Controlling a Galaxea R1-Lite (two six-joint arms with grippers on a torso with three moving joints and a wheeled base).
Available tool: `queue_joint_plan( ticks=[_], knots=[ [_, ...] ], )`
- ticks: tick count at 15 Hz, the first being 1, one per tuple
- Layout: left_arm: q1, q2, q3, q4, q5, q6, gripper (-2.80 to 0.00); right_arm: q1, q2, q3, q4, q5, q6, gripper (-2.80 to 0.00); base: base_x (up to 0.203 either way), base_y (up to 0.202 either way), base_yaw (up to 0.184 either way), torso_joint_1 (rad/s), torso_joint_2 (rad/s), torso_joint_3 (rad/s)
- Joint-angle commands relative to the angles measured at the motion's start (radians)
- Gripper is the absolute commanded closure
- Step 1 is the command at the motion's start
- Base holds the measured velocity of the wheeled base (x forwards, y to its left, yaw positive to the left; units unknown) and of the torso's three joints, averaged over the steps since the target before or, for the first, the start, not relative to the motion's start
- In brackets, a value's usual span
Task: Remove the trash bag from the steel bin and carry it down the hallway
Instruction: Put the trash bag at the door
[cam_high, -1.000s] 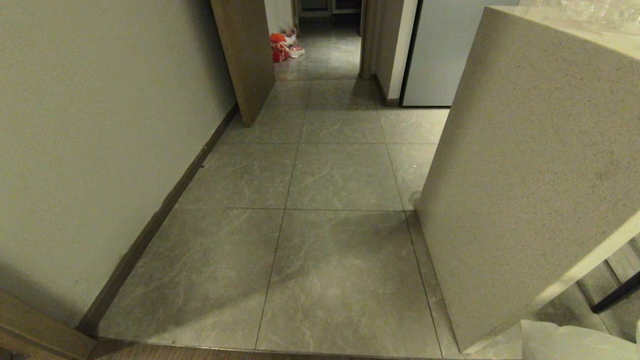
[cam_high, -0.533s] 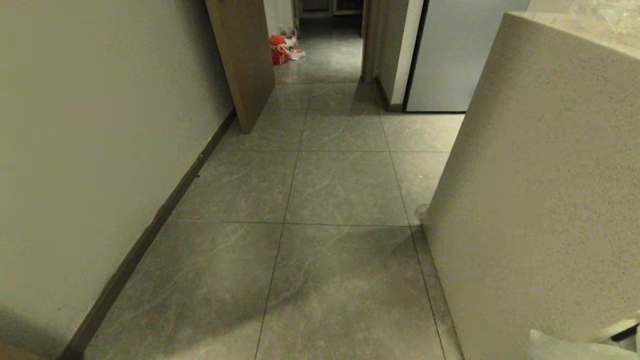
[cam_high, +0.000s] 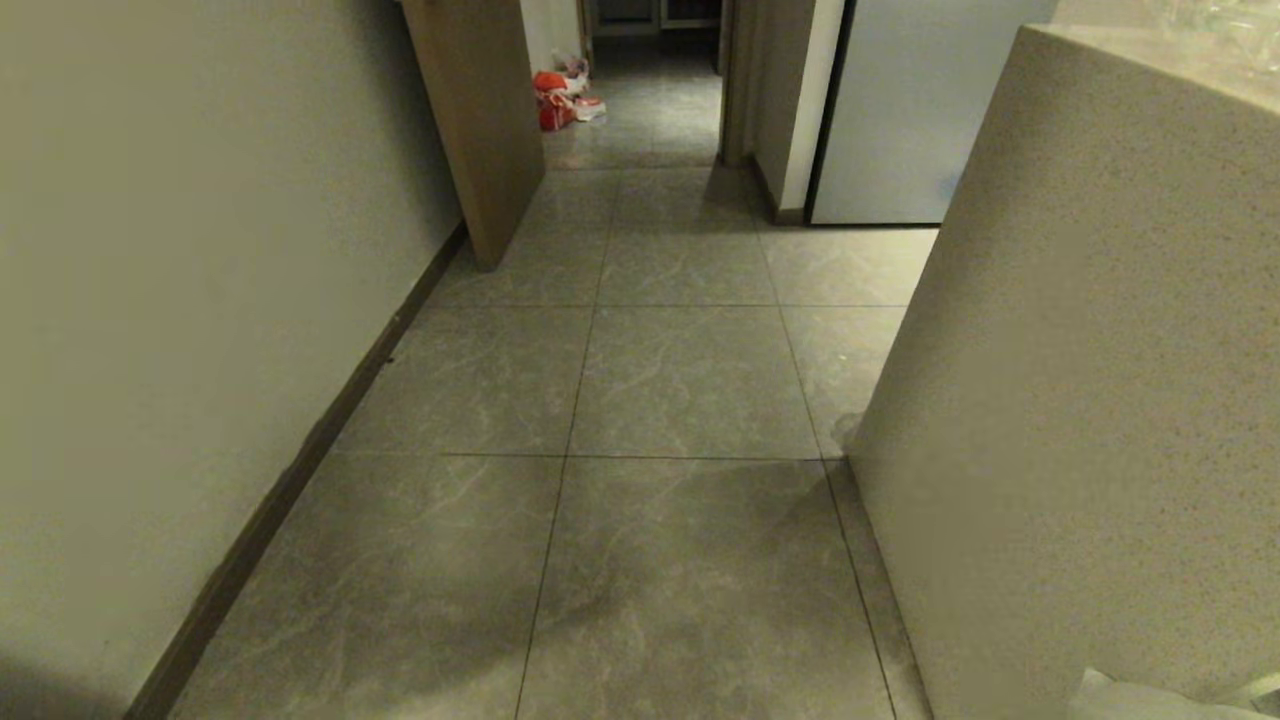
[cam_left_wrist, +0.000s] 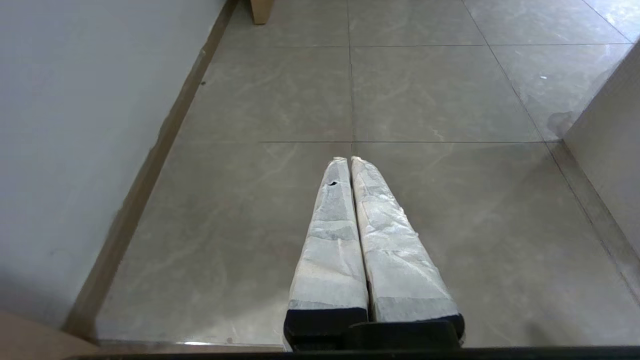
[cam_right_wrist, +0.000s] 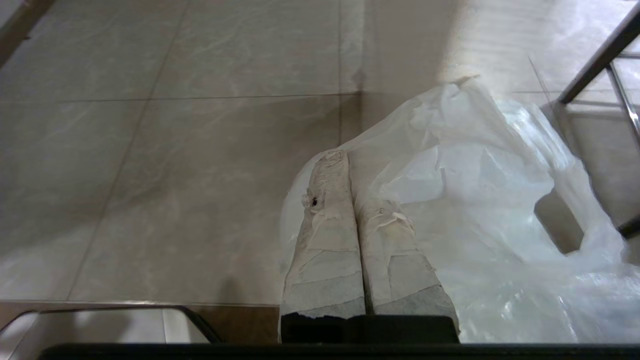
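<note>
Right end effector (cam_right_wrist: 348, 155) clamped shut, trash bag (cam_right_wrist: 480, 200) pinched at gathered top, hanging just above hallway (cam_high: 680, 370) tiles. Bag thin, limp, slippery, probably light; best hold bunched neck or loops. Left end effector (cam_left_wrist: 349, 160) closed, empty. Head view shows only bag corner (cam_high: 1140, 700); right wrist view shows grip.

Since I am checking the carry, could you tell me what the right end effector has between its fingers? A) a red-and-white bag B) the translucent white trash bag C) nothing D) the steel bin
B: in the right wrist view the right end effector is closed on the crinkly translucent trash bag, which hangs over the hallway tiles.
</note>
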Motion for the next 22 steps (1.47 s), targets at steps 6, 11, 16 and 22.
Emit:
queue_joint_plan(
  ticks=[6, 11, 16, 22],
  knots=[
    [0.000, 0.000, 0.000, 0.000, 0.000, -0.003, 0.00, 0.000, 0.000, 0.000, 0.002, 0.000, 0.000, 0.00, 0.000, 0.091, 0.003, 0.002, 0.00, 0.001],
    [0.000, 0.000, 0.002, 0.000, 0.000, -0.003, 0.00, 0.000, 0.000, 0.000, 0.002, 0.000, 0.000, 0.00, 0.113, 0.003, -0.002, 0.002, 0.00, -0.001],
    [0.000, 0.000, 0.001, 0.000, 0.000, -0.003, 0.00, 0.000, 0.000, 0.000, 0.002, 0.000, 0.000, 0.00, 0.192, 0.000, 0.001, 0.004, 0.00, 0.003],
    [0.000, 0.000, 0.001, 0.000, 0.000, -0.003, 0.00, 0.000, 0.000, 0.000, 0.002, 0.000, 0.000, 0.00, 0.189, 0.000, 0.001, 0.002, 0.00, 0.003]
  ],
)
